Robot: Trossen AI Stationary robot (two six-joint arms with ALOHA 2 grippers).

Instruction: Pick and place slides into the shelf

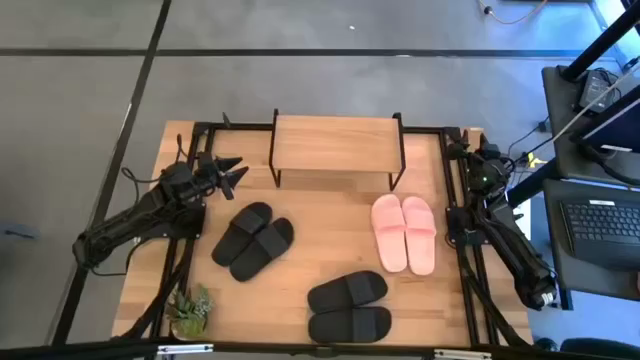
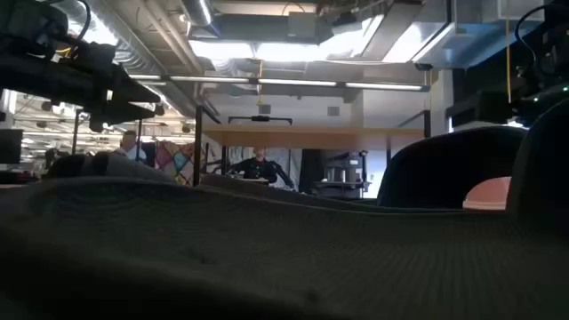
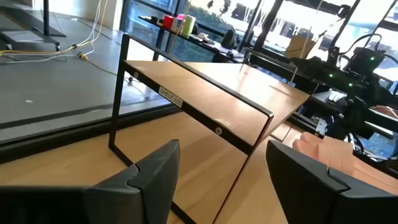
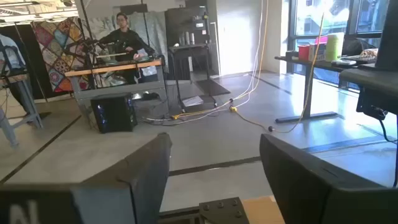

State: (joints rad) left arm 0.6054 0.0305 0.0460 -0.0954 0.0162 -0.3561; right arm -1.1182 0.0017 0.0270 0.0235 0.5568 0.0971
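At the far edge of the table we find the shelf [image 1: 337, 140] standing with its wooden top board bare, and all six slides lying on the tabletop in front of it: the pink pair [image 1: 404, 232] front-right of it, one black pair [image 1: 253, 240] front-left, and the second black pair [image 1: 349, 306] near the front edge beside neither arm. We record the left gripper [image 1: 236, 173] hovering just left of the shelf with its jaws parted wide and nothing between them, the shelf frame ahead of its fingers [image 3: 149, 180]. The right gripper [image 4: 214, 168] waits at the table's far-right corner, its jaws likewise spread and empty, pointing out into the room
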